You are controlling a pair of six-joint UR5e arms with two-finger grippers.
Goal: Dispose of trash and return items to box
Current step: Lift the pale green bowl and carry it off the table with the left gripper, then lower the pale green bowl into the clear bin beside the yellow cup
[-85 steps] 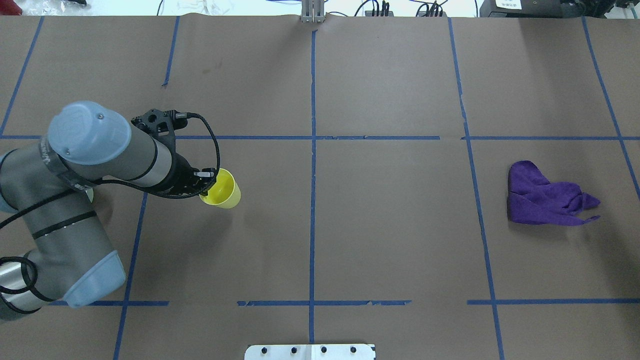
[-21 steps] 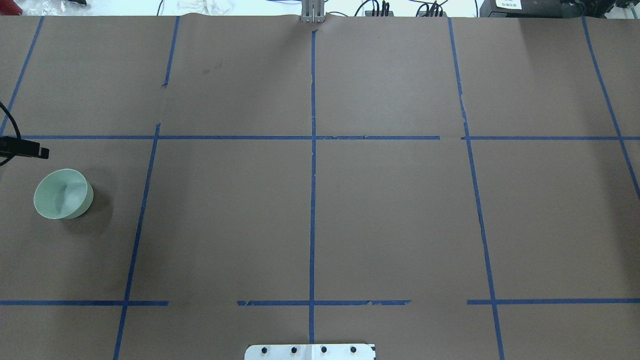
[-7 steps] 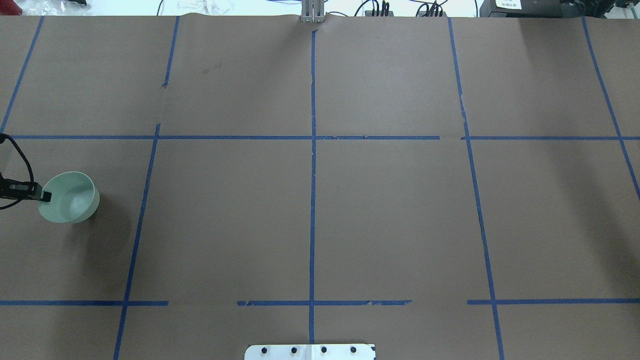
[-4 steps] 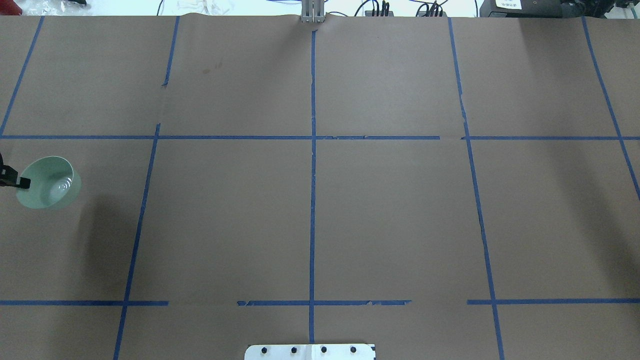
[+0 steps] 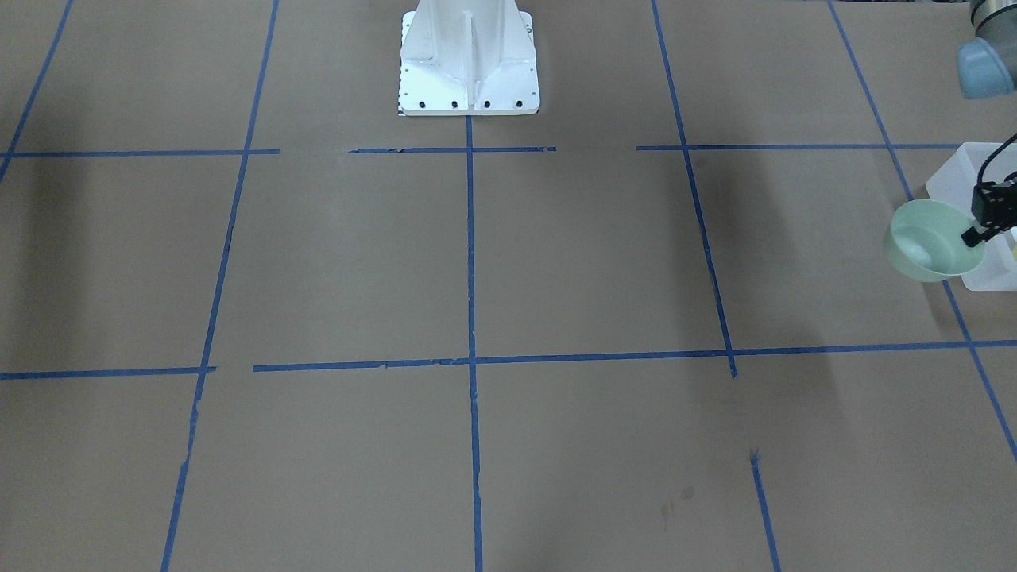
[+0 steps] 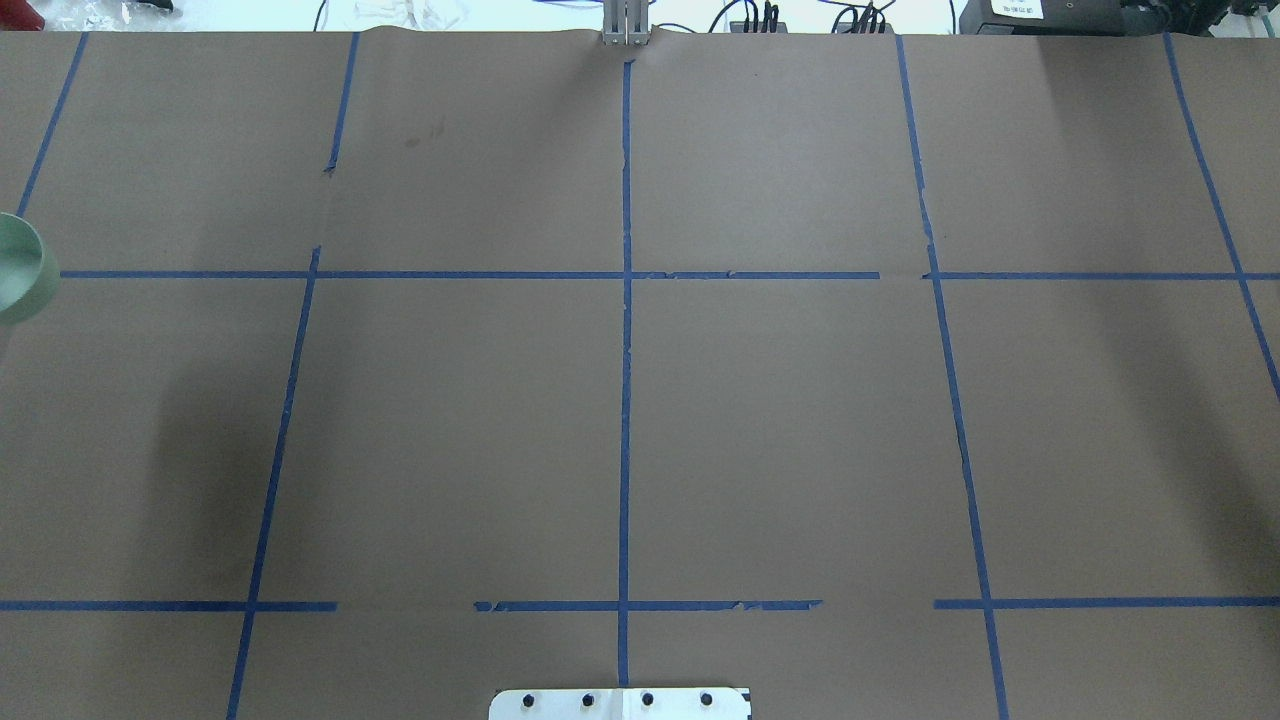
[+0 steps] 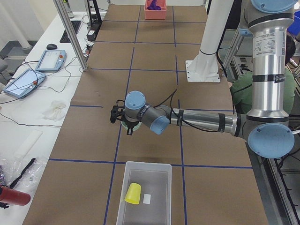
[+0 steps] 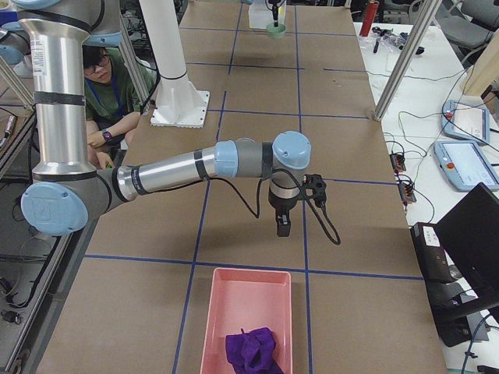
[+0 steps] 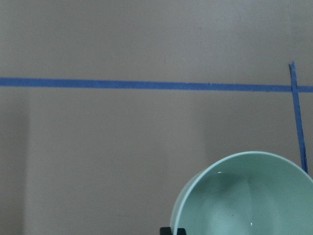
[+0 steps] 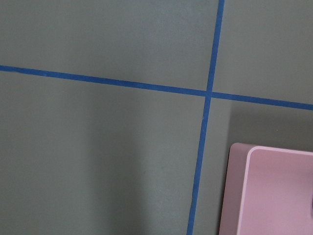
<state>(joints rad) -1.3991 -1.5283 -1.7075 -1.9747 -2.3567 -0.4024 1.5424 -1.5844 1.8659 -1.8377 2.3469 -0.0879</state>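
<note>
The pale mint-green bowl (image 5: 926, 238) hangs above the table, held by its rim in my left gripper (image 5: 971, 236), which is shut on it. The bowl is right beside the frosted white box (image 5: 949, 179). It also shows at the left edge of the overhead view (image 6: 20, 270) and in the left wrist view (image 9: 244, 196). In the exterior left view the yellow cup (image 7: 133, 193) lies in the box (image 7: 161, 168) next to a white label. My right gripper (image 8: 283, 226) hangs near a pink bin (image 8: 245, 312); I cannot tell whether it is open or shut.
The pink bin holds a crumpled purple cloth (image 8: 251, 351) and shows in the right wrist view (image 10: 269, 191). The white robot pedestal (image 5: 467, 56) stands at mid-table. Brown paper with blue tape lines covers the table. An operator sits behind the robot.
My left gripper has lifted the bowl off the table and carried it left toward the box. Earlier it held the yellow cup, and the purple cloth lay on the table.
</note>
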